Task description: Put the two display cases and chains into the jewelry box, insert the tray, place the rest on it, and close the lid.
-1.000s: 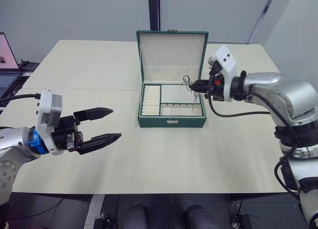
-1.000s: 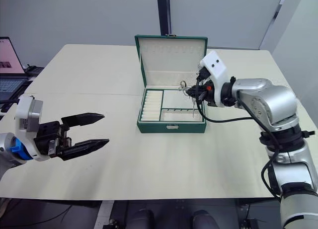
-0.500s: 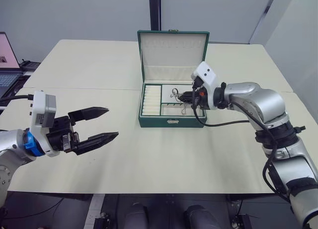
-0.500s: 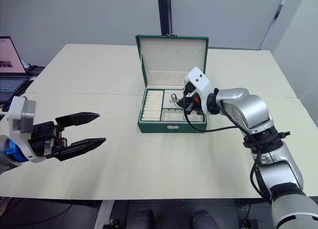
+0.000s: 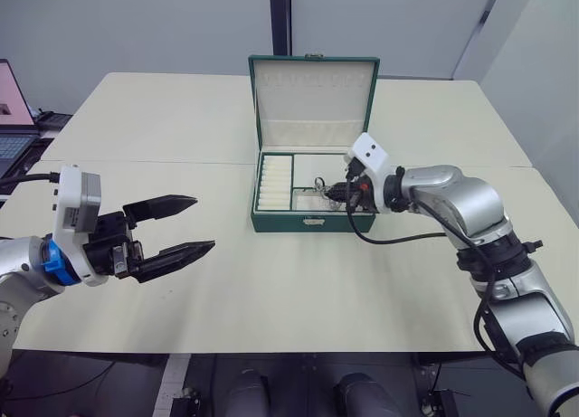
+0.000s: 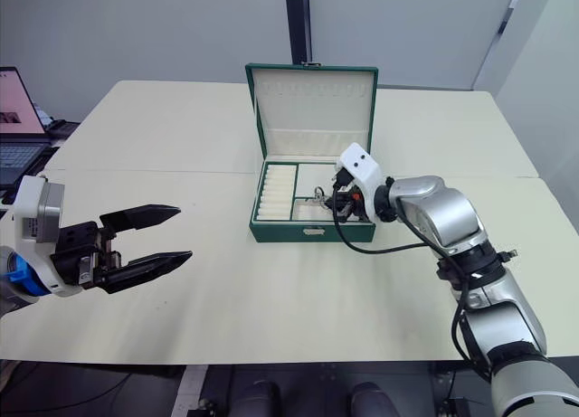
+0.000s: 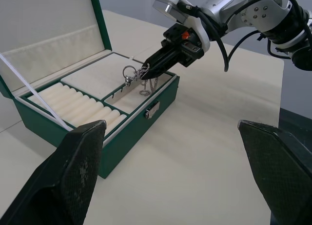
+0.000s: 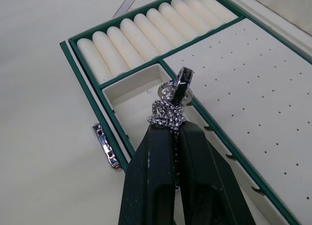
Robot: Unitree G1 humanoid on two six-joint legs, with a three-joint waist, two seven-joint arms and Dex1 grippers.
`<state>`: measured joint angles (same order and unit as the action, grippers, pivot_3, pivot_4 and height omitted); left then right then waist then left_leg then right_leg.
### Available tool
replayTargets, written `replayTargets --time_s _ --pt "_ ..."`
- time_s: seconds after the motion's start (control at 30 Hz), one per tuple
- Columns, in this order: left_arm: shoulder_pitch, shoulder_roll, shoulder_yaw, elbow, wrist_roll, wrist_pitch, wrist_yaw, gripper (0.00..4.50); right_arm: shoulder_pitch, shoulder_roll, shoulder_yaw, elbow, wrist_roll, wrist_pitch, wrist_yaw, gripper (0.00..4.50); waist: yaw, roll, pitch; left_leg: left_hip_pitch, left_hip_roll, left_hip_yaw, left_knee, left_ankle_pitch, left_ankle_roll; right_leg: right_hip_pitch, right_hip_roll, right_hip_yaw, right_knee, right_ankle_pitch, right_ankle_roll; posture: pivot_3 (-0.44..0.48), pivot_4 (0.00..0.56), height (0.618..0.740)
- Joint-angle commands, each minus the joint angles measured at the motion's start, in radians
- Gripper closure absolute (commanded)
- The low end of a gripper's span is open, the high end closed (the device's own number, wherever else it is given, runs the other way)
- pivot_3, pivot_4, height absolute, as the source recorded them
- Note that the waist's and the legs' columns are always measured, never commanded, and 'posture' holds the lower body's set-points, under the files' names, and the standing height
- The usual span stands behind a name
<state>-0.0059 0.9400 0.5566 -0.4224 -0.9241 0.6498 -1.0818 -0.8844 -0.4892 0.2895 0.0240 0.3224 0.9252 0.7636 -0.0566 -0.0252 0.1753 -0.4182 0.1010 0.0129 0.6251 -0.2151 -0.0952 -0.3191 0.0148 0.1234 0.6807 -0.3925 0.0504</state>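
the green jewelry box (image 5: 312,220) stands open, tray (image 8: 253,88) inserted, silver rings (image 8: 171,95) dangling above it.

The tray (image 8: 146,64) hides the jewelry box's (image 5: 313,220) lower level, and a laptop (image 5: 11,118) is cut off.

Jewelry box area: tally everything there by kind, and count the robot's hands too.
Dark green hinged jewelry box: 1
Cream-lined rectangular tray with ring rolls: 1
Bunch of linked silver rings: 1
Black two-fingered robot hands: 2 (left hand open, right hand shut on the rings)
Total: 5
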Motion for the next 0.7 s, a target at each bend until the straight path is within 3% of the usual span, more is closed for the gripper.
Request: replayTargets --time_s 0.03,0.33,0.5,0.7 --pt "0.0 0.017 0.036 -0.024 -0.016 -0.003 -0.004 0.0 -0.007 0.004 -0.015 -0.012 -0.015 -0.029 0.005 3.88 0.0 0.0 0.0 0.0 0.0 0.0 0.0 0.0 0.0 0.0 0.0 0.0 0.0 0.0 0.0 0.0 0.15 0.74" --pt "-0.002 0.02 0.034 -0.022 -0.016 -0.001 -0.006 0.0 -0.002 0.004 -0.021 -0.014 -0.033 -0.038 0.013 1.6 0.0 0.0 0.0 0.0 0.0 0.0 0.0 0.0 0.0 0.0 0.0 0.0 0.0 0.0 0.0 0.0 0.15 0.74" --pt "-0.009 0.023 0.023 -0.012 0.001 -0.004 0.006 0.0 0.022 -0.054 -0.076 -0.122 0.014 0.03 0.031 0.02 0.0 0.0 0.0 0.0 0.0 0.0 0.0 0.0 0.0 0.0 0.0 0.0 0.0 0.0 0.0 0.0 0.15 0.74" --pt "-0.001 0.042 0.008 0.026 0.037 0.056 0.08 0.0 0.207 -0.222 -0.261 -0.407 0.153 0.156 0.073 0.02 0.02 0.0 0.0 -0.001 0.0 0.0 0.0 0.0 0.0 0.001 0.0 -0.001 -0.001 0.0 0.0 0.0 0.15 0.74"
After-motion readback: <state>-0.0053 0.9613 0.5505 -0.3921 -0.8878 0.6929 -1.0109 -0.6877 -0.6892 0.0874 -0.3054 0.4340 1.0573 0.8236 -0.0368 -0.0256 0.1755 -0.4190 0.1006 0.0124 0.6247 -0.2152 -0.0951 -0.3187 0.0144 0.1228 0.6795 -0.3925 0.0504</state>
